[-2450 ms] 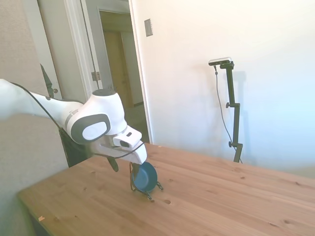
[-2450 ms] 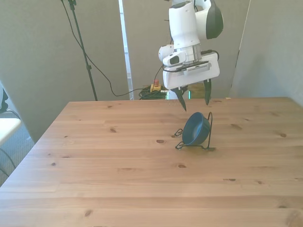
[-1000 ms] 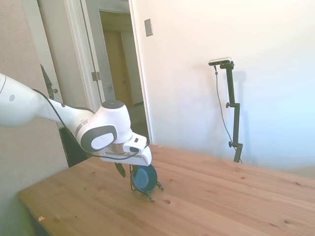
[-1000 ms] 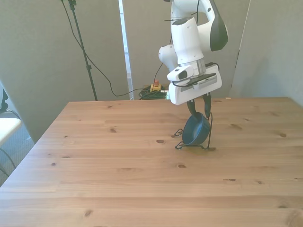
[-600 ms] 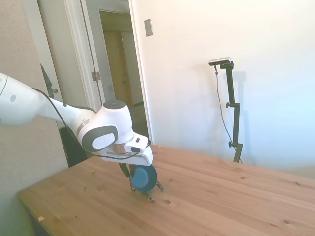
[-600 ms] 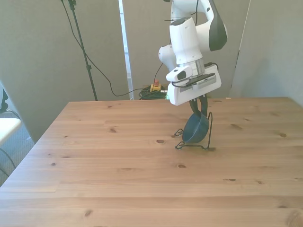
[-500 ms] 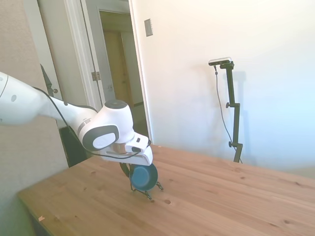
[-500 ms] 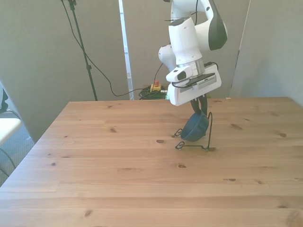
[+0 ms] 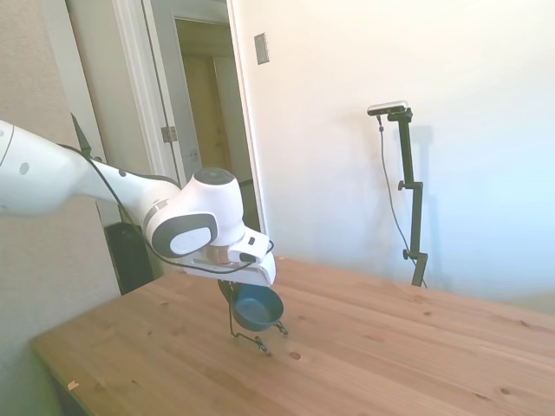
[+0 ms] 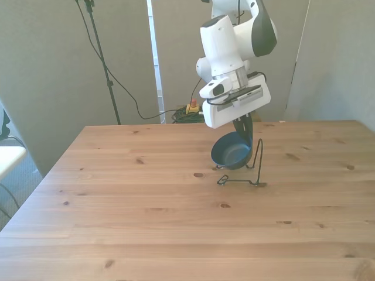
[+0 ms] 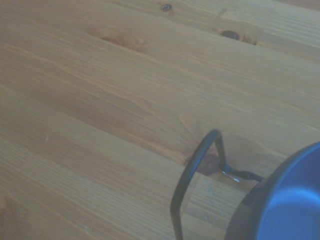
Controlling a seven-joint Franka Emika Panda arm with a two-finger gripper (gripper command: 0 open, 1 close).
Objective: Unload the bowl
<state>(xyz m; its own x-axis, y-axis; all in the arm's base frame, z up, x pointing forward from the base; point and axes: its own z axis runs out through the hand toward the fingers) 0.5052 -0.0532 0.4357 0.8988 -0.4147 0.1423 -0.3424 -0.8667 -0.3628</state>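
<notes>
The small dark blue bowl [image 10: 230, 151] hangs in the air, tilted, just above the thin black wire stand [image 10: 249, 172] on the wooden table. My gripper [image 10: 244, 132] is shut on the bowl's rim and holds it clear of the stand. In the side view the bowl [image 9: 258, 307] hangs under the gripper [image 9: 234, 291], over the wire stand [image 9: 257, 336]. The wrist view shows part of the bowl [image 11: 285, 202] and one wire loop of the stand [image 11: 192, 170] against the table.
The wooden table [image 10: 146, 222] stretches wide around the stand. A doorway [image 9: 212, 113] opens behind the arm in the side view. Cables and a thin pole [image 10: 102, 58] stand beyond the table's far edge.
The gripper came down onto the bowl in the stand and shut on its rim. It then lifted the bowl up and toward the front view's left, off its rest in the stand.
</notes>
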